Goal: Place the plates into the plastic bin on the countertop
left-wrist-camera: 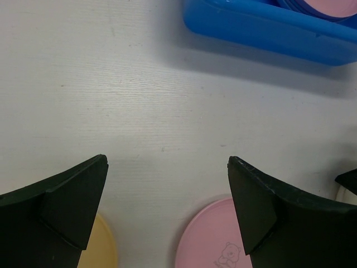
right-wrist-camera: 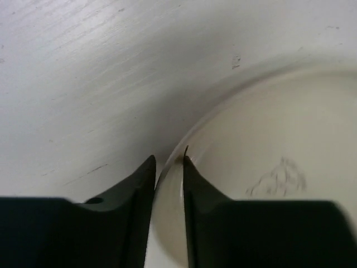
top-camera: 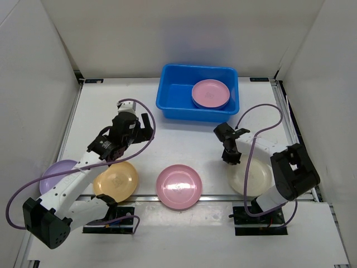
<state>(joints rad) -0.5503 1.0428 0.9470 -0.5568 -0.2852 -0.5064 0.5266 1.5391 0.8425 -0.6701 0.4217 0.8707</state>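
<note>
The blue plastic bin (top-camera: pixel 173 97) stands at the back centre of the countertop and holds a stack with a pink plate (top-camera: pixel 210 92) on top. On the countertop (top-camera: pixel 178 139) lie a lilac plate (top-camera: pixel 56 174), an orange-yellow plate (top-camera: pixel 116 180), a pink plate (top-camera: pixel 178 186) and a cream plate (top-camera: pixel 251 176). My right gripper (right-wrist-camera: pixel 169 161) is closing on the rim of the cream plate (right-wrist-camera: pixel 268 167) at its left edge. My left gripper (top-camera: pixel 134 124) is open and empty above bare countertop, behind the orange-yellow plate (left-wrist-camera: pixel 103 248) and the pink plate (left-wrist-camera: pixel 215 240).
White walls close in the countertop on the left, back and right. Metal rails (top-camera: pixel 72 120) run along its edges. The bin's near wall (left-wrist-camera: pixel 268 30) shows at the top of the left wrist view. Purple cables loop from both arms.
</note>
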